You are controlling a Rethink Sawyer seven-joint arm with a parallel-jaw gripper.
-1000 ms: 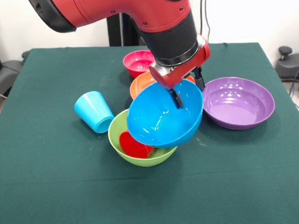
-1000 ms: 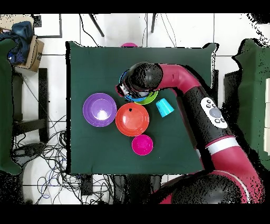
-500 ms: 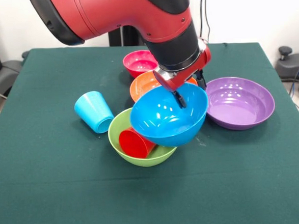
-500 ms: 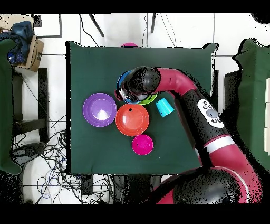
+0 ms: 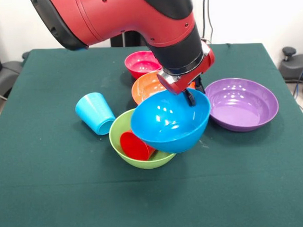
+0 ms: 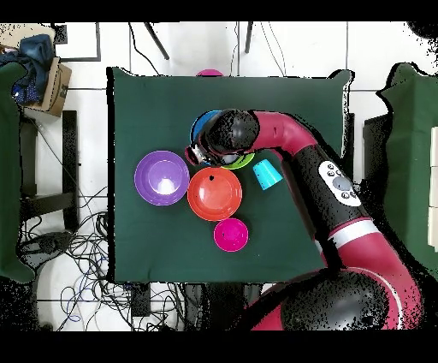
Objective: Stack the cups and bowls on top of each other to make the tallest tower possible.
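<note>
The blue bowl [image 5: 170, 122] was pinched at its far rim by the claw [image 5: 190, 96], one finger inside the bowl and one outside. It was held up off the tabletop [image 5: 54, 191], right under the claw. A second earlier the bowl had been tipped steeply on its side; now it had been turned more level, with its open side up, and moved a little. From this it could be judged that the bowl was being made ready to be set down on something, so the tower was only just being started. The green bowl [image 5: 123, 132] was seen just under the blue bowl and touching it or nearly so, with the red cup [image 5: 135, 145] lying on its side inside it. The orange bowl [image 5: 146, 85] was just behind the claw, the small pink bowl [image 5: 140, 62] farther behind, the purple bowl [image 5: 242, 103] off to one side and the light blue cup [image 5: 94, 113] off to the other. In the front view the pinch and the red cup were shown clearly. In the overhead view both were hidden under the arm [image 6: 295, 150], but the whole orange bowl was shown there.
</note>
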